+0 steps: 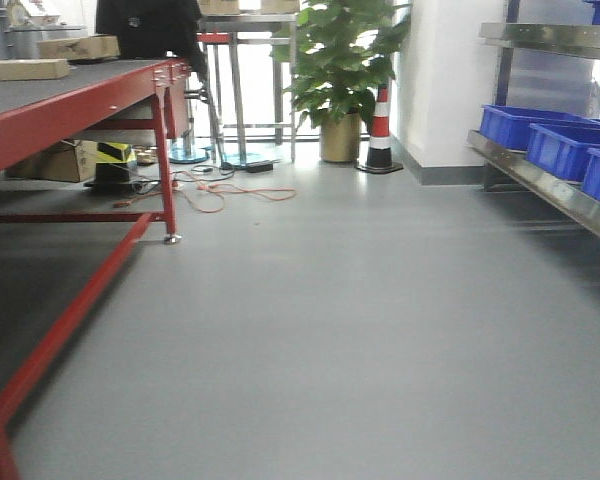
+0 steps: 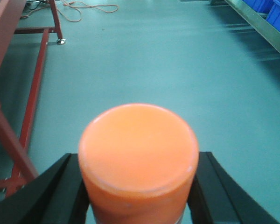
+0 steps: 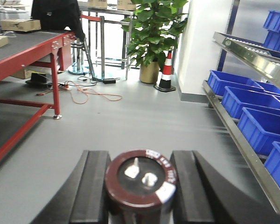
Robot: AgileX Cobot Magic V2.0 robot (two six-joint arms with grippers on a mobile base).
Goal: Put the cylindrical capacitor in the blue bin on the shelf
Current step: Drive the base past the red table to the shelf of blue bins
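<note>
cylindrical capacitor [image 3: 141, 184]: dark maroon and upright, close under the right wrist camera, with two silvery terminals on its top face. It is held above the grey floor and is not in any bin.
right gripper [image 3: 140, 198]: black jaws closed part-way, one pressed against each side of the capacitor.
left gripper [image 2: 139, 200]: jaws spread wide and clamped on an orange cylinder [image 2: 138, 149], whose flat top fills the lower middle of the left wrist view.
shelf [image 3: 235, 140]: shiny steel rack on the right, its front rail running away toward the white wall [image 3: 203, 42]. It is well apart from the capacitor.
blue bins [image 3: 249, 100]: in a row on the lower level, with more on the level above.
red-framed table [image 3: 25, 49]: on the left, with cardboard boxes [image 3: 19, 24] on its dark top.
floor [image 1: 310, 330]: grey, with an orange cable [image 3: 91, 95] lying looped near a table leg.
background: a potted plant [image 3: 151, 28] with a striped traffic cone [image 3: 166, 70] just beside it, by the white wall.
</note>
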